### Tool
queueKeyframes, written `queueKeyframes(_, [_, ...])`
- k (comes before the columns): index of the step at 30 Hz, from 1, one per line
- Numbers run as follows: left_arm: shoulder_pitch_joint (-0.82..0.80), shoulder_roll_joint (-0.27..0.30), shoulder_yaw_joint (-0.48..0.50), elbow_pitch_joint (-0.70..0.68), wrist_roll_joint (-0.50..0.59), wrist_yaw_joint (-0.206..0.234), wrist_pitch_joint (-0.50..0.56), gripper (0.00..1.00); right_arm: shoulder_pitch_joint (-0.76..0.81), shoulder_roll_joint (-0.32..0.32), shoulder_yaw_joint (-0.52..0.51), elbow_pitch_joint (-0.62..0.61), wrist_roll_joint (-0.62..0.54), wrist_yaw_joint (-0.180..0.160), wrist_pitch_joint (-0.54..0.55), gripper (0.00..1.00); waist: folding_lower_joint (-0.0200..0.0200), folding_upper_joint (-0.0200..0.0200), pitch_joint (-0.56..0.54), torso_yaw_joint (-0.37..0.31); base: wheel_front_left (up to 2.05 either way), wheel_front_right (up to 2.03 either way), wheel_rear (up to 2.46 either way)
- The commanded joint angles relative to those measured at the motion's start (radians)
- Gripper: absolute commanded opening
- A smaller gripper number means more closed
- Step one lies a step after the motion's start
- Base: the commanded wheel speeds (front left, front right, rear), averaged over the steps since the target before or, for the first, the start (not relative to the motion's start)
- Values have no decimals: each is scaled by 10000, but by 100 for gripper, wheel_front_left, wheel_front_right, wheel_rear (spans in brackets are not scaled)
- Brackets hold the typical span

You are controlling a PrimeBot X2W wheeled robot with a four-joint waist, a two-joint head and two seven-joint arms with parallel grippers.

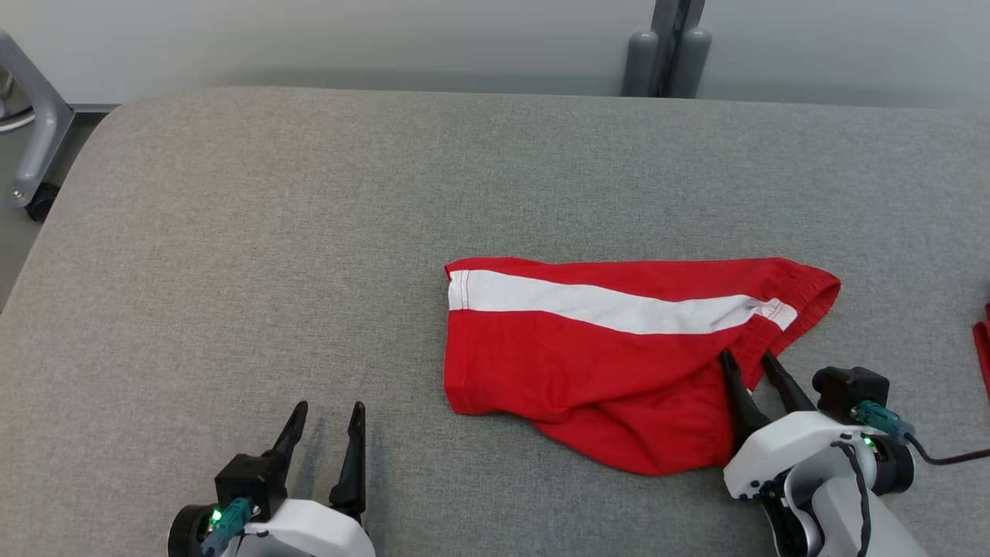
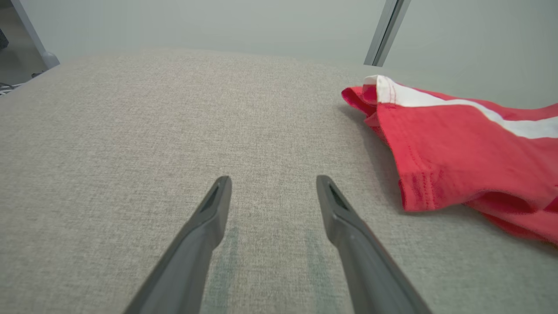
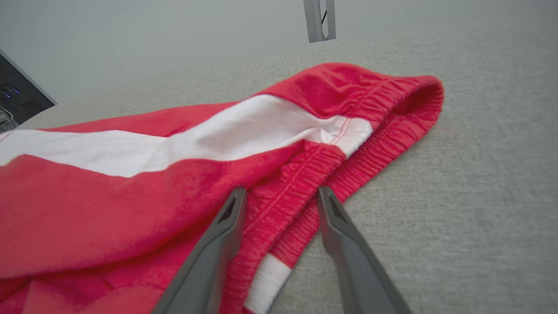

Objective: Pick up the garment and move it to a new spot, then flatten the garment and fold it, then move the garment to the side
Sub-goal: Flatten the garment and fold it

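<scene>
The garment [image 1: 603, 363] is a pair of red shorts with a white side stripe, lying crumpled on the grey fabric table [image 1: 309, 232] right of centre. My right gripper [image 1: 747, 356] is at its right end, fingers apart and straddling the elastic waistband [image 3: 301, 174], one finger on the red cloth and the other at the band's outer edge. In the right wrist view the gripper [image 3: 282, 190] has the band between its fingers, not clamped. My left gripper [image 1: 330, 406] stands open over bare table at the lower left, well left of the garment [image 2: 457, 144], with nothing between its fingers [image 2: 273, 179].
A second red item [image 1: 982, 348] shows at the table's right edge. A grey metal frame with a wheel [image 1: 39, 131] stands off the table's far left corner, and a grey post [image 1: 669, 46] rises behind the far edge. Bare table lies left of and beyond the garment.
</scene>
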State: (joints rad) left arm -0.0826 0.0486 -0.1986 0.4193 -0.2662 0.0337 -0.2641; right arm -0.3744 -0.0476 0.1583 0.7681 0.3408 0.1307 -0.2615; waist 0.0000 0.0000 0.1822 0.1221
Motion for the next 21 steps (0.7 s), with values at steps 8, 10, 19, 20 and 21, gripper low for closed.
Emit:
queueKeyframes(8, [-371, 41, -48, -93, -84, 35, 3, 100, -283, -68, -18, 16, 131, 1, -45, 10, 0, 0, 171, 4, 0, 0, 0])
queueKeyframes(10, [-359, 43, -57, -56, -110, 40, 3, 100, -296, -65, 51, -85, 136, 1, -45, 0, 0, 0, 156, 7, 0, 0, 0])
queueKeyframes(19, [56, 44, 12, 154, -164, -19, 3, 100, 456, -60, 1061, -1457, 798, 1, -47, 0, 0, 0, -751, -60, 0, 0, 0])
queueKeyframes(20, [135, 43, 45, 171, -161, -23, 3, 100, 643, -94, 1293, -1674, 950, 1, -45, 0, 0, 0, -909, -103, 0, 0, 0])
queueKeyframes(21, [213, 41, 80, 190, -150, -34, 3, 100, 836, -161, 1501, -1880, 1140, 1, -45, 0, 0, 0, -1066, -154, 0, 0, 0])
